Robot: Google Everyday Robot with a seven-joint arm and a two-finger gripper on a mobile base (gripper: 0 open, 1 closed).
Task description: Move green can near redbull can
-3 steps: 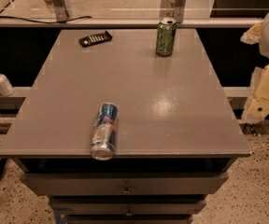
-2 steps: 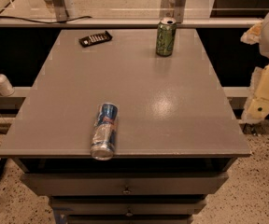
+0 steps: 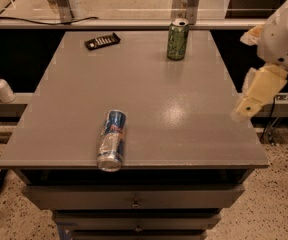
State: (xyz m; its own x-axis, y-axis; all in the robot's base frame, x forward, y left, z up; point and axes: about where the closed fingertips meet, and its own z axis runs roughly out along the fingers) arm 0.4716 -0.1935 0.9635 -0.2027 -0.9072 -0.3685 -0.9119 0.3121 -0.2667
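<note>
Watching the approach matters most here, because the green can [image 3: 177,39] stands upright near the far edge of the table [image 3: 194,109], well apart from the redbull can [image 3: 111,140], which lies on its side at the front edge with one silver end almost at the lip. If you come in too low or catch it from the side, you may tip the green can, and a tipped can would likely roll on this smooth grey top. Take care where you set it down, too: a nudge could roll the redbull can sideways or slide it off the front, above the drawers [image 3: 134,199]. The black snack bar lies left of the green can, out of a direct path. Your gripper [image 3: 244,109] hangs off the right side of the table, just beside its edge and about midway along it. It points down and to the left, with the white arm [image 3: 284,29] rising behind it to the upper right. Whether the claw is released or clenched you cannot tell from this view; no object shows in it.
</note>
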